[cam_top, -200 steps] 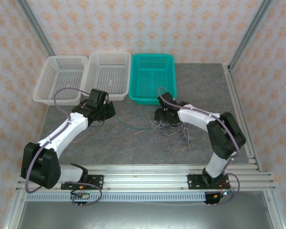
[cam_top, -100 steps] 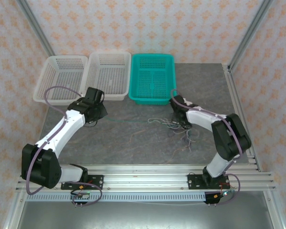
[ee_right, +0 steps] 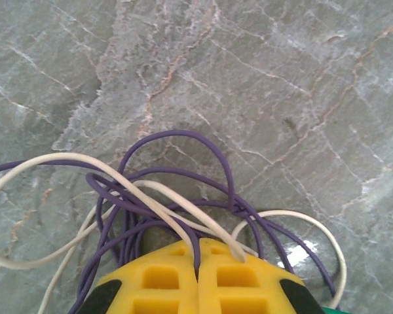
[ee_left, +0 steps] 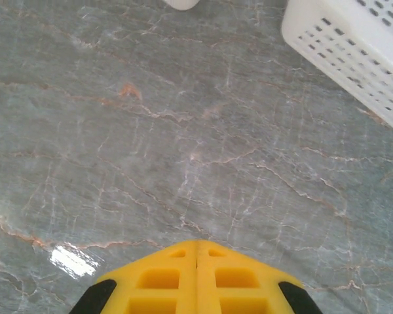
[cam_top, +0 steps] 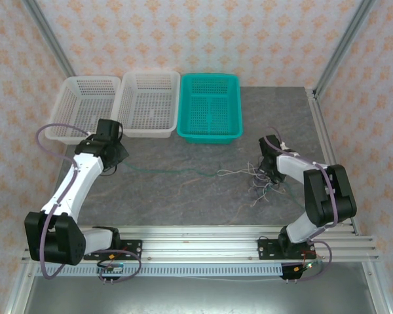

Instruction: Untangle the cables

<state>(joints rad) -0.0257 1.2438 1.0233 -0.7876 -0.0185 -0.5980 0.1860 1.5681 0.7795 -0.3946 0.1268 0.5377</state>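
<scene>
The two arms have swung wide apart in the last second. The left pincer has backed off toward the white basket and the right pincer has gone out to the far right, dragging the cables along with it. That has drawn the green cable out of the bundle into one long, nearly straight line running from the left pincer to the clump, so I'd judge one strand is coming free.

Close up, the left pincer has its yellow pads pressed together. The green strand is out of sight there behind the fingers, though it seems to be nipped. The right pincer is clamped on looping strands just ahead of it: a glossy purple cable and a stiffer white cable, still crossed over the grey, veined desk.
</scene>
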